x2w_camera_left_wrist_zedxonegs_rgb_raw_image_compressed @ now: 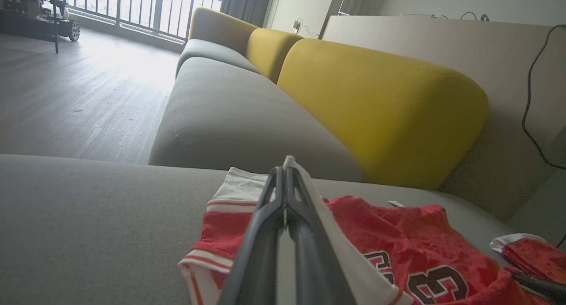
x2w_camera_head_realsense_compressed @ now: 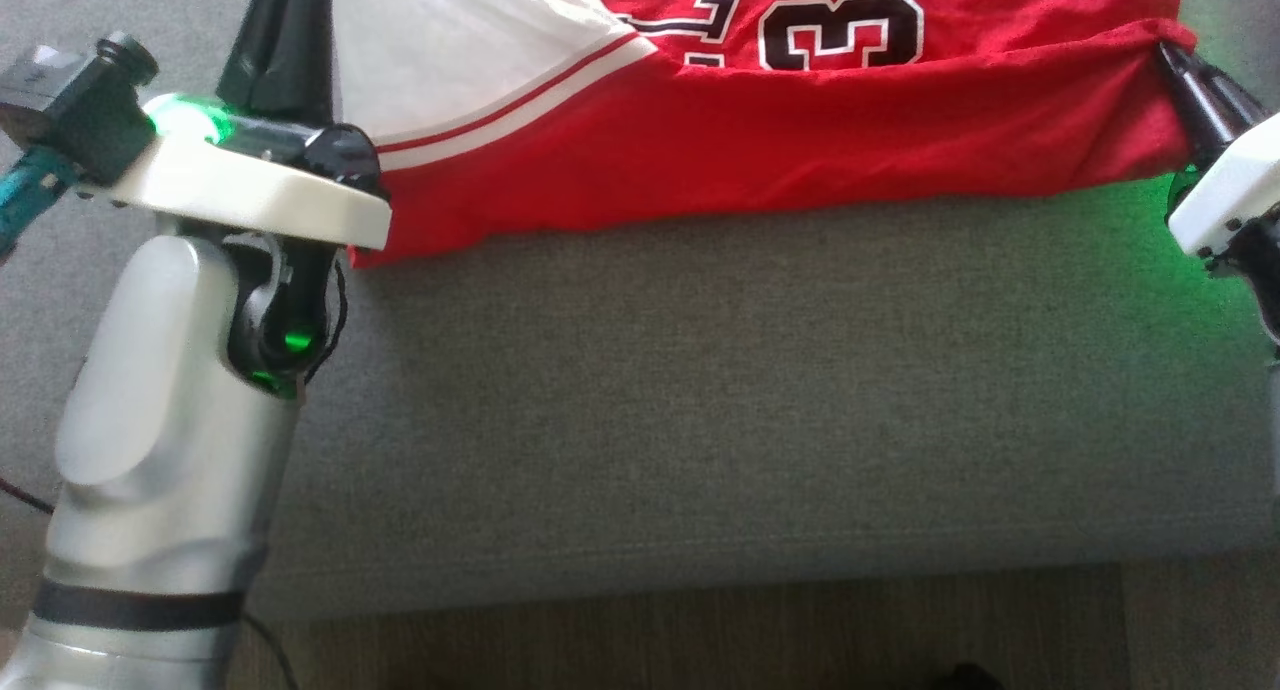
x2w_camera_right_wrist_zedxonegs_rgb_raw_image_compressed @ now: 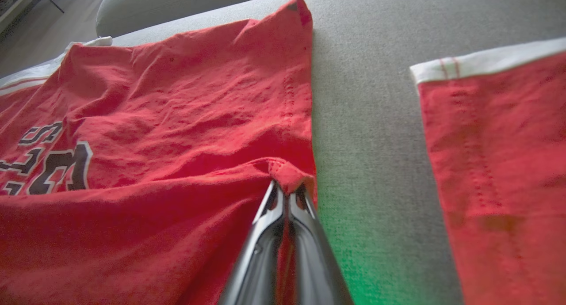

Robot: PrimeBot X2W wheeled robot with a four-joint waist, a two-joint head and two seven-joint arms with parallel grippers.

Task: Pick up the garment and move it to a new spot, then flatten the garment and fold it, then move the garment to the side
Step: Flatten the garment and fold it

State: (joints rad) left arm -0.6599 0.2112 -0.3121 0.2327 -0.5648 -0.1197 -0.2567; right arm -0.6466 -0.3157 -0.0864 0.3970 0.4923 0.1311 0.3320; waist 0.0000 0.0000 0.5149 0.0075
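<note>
A red jersey [x2w_camera_head_realsense_compressed: 760,140] with a white panel and black-and-white numbers lies across the grey sofa seat [x2w_camera_head_realsense_compressed: 760,390]. My left gripper [x2w_camera_head_realsense_compressed: 285,10] is shut on the jersey's white edge at the upper left; in the left wrist view the white cloth [x2w_camera_left_wrist_zedxonegs_rgb_raw_image_compressed: 309,194] is pinched between the fingers [x2w_camera_left_wrist_zedxonegs_rgb_raw_image_compressed: 285,172]. My right gripper [x2w_camera_head_realsense_compressed: 1175,60] is shut on a red corner at the upper right, and the right wrist view shows that bunched red hem [x2w_camera_right_wrist_zedxonegs_rgb_raw_image_compressed: 287,174] clamped at the tips [x2w_camera_right_wrist_zedxonegs_rgb_raw_image_compressed: 287,190]. The near edge of the jersey [x2w_camera_right_wrist_zedxonegs_rgb_raw_image_compressed: 132,163] is lifted between the two grippers.
Yellow back cushions [x2w_camera_left_wrist_zedxonegs_rgb_raw_image_compressed: 376,101] run along the sofa behind the jersey. A red piece with a white striped edge [x2w_camera_right_wrist_zedxonegs_rgb_raw_image_compressed: 499,154] lies to the right on the seat. Wooden floor [x2w_camera_head_realsense_compressed: 700,640] borders the sofa's front edge. Bare grey seat lies in front of the jersey.
</note>
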